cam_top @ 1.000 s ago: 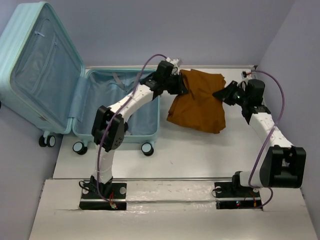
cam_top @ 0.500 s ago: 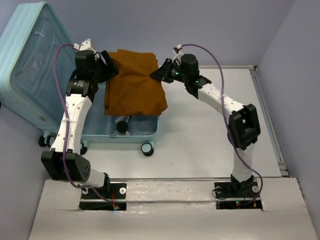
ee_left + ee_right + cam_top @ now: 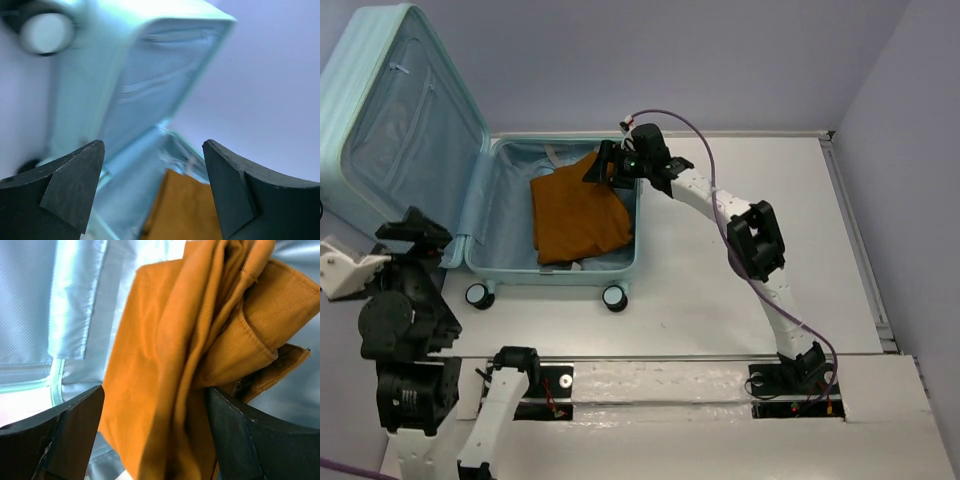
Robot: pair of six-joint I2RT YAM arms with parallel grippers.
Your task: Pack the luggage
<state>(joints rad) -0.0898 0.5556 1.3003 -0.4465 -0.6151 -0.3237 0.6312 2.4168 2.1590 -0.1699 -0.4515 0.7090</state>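
The pale aqua luggage [image 3: 480,225] lies open at the table's left, its lid [image 3: 405,130] standing up against the wall. A folded brown cloth [image 3: 575,215] rests inside the lower shell on the blue lining. My right gripper [image 3: 607,167] hovers at the cloth's far right corner. In the right wrist view it [image 3: 152,400] stands open, with bunched cloth [image 3: 165,340] lying loose between the fingers. My left gripper [image 3: 415,232] is raised at the near left, off the luggage's side. It [image 3: 153,150] is open and empty, looking at the lid [image 3: 150,75] and the cloth [image 3: 187,212].
Black wheels [image 3: 613,297] stick out along the luggage's near side. White tabletop [image 3: 720,300] stretches to the right of the luggage. A metal rail [image 3: 660,358] runs along the near edge by the arm bases. The purple wall stands close behind.
The cloth, held up over the luggage by both grippers, now lies in the lower shell. Both grippers have opened. The left arm has swung back to the near left.
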